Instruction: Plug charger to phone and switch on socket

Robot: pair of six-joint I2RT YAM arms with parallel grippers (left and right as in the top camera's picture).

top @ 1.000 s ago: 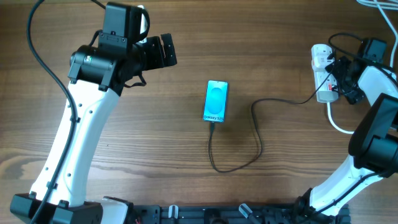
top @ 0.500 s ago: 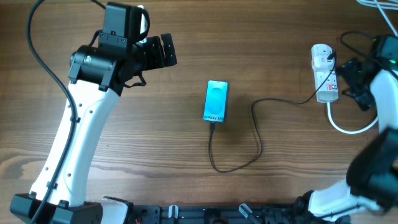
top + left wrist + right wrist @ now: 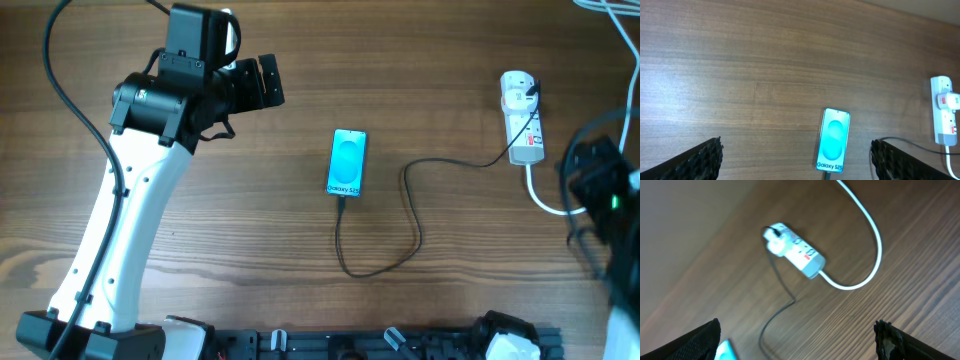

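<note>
The right gripper hangs over the right edge of the worktop, jaws spread wide with nothing between them. In the overhead view it is blurred. Below it and clear of it, the socket lies near the far right corner, its thick white cord curving away along the right edge.

The charger runs from the socket toward the middle and loops toward the near edge. It meets the end of the phone that faces that edge. The phone lies flat mid-worktop, its screen lit teal.

The left gripper is also wide open and empty, high over the far left part and well apart from the phone.

The cable looks seated in the phone, so plugging seems done and the right gripper is drawing back from the socket. The socket's red markings are too small to show whether it is on. If it is off, the right gripper needs one fingertip brought straight down on the switch without shoving the strip or snagging the cord.
</note>
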